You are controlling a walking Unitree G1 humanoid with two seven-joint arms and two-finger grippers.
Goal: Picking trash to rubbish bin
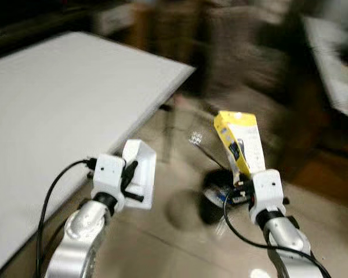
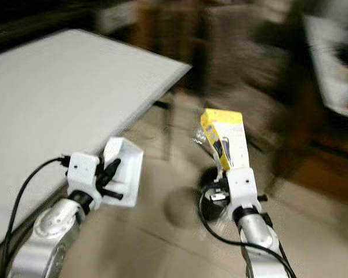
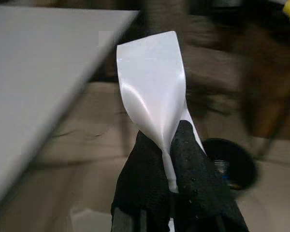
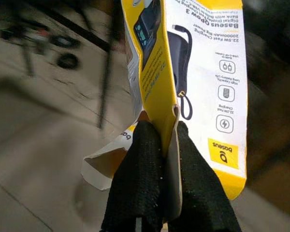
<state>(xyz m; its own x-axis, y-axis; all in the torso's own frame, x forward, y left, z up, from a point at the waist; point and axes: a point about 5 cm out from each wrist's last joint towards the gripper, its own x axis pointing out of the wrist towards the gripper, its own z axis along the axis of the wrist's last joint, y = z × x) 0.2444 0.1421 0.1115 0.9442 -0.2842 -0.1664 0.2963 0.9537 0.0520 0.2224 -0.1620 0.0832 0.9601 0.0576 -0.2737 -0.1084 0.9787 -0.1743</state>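
Left gripper (image 3: 171, 159) pinches white tray (image 1: 140, 168); right gripper (image 4: 166, 145) pinches yellow box (image 1: 240, 142) (beside table edge (image 1: 156, 104)).

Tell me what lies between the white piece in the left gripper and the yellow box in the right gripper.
In the left eye view, bare tiled floor separates the white plastic piece from the yellow box; the black bin sits lower, near the box.

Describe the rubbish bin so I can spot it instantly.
Look past the corner of the grey table to the tiled floor between the two raised grippers. The rubbish bin is the small round black tub just below the yellow power-bank box held by the right gripper.
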